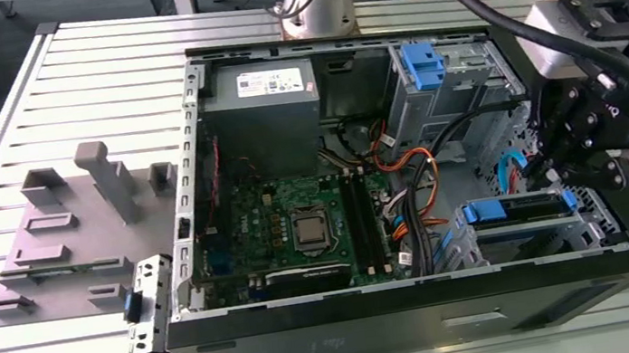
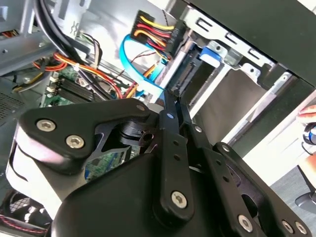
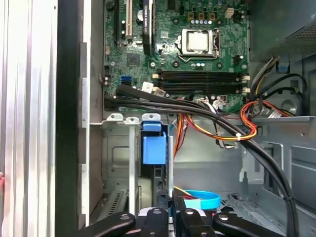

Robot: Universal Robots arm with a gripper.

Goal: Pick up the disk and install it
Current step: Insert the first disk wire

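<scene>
The disk [image 1: 514, 209] sits in the lower drive cage at the exterior view's right of the open computer case [image 1: 429, 307], its blue carrier handle facing the motherboard. My gripper [image 1: 568, 187] hangs just beside that cage, fingers pressed together with nothing between them. In the first wrist view the disk's blue handle [image 3: 153, 147] stands in the cage slot a short way beyond my gripper [image 3: 171, 196], apart from it. The second wrist view has my gripper [image 2: 173, 95] pointing at the cage, with the disk's blue handle [image 2: 212, 53] past the tips.
A second blue carrier [image 1: 422, 66] sits in the upper bay beside the grey power supply [image 1: 262, 101]. Black, orange and blue cables [image 1: 413, 182] cross between motherboard [image 1: 296, 224] and cage. A grey slotted fixture [image 1: 67, 236] and metal bracket [image 1: 142, 304] lie on the slatted table.
</scene>
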